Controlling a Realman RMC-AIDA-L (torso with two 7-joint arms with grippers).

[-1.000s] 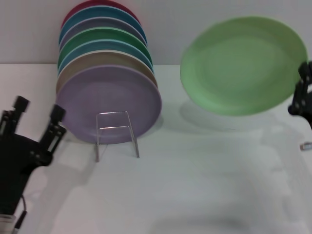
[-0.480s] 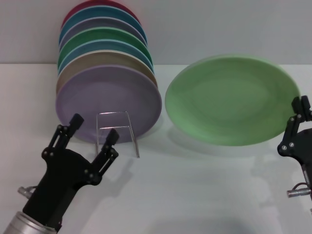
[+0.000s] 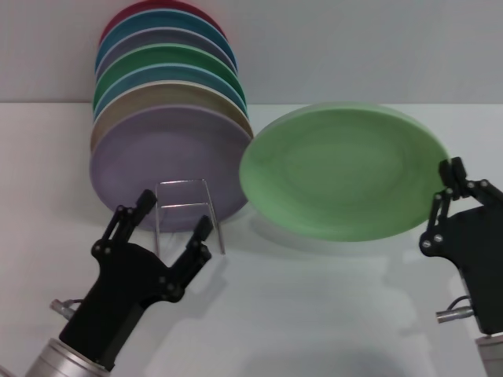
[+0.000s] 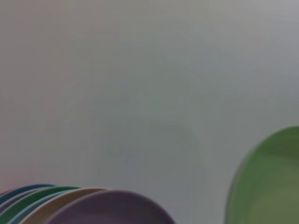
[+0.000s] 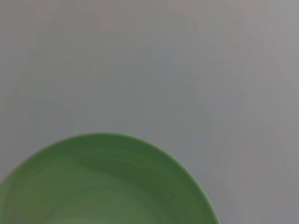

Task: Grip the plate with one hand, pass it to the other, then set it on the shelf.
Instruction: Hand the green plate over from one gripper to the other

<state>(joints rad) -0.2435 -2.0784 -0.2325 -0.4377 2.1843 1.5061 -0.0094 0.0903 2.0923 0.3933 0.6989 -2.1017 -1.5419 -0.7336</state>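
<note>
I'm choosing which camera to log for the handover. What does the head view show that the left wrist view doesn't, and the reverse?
Only the head view shows both tools: the left tool, fingers spread, low in front of the shelf, and the right tool gripping the plate at its right edge, clear of the table. The left wrist view adds nothing of its own; none of its arm's fingers appear. Both show the light green plate and the stacked plates, lilac one in front.
</note>
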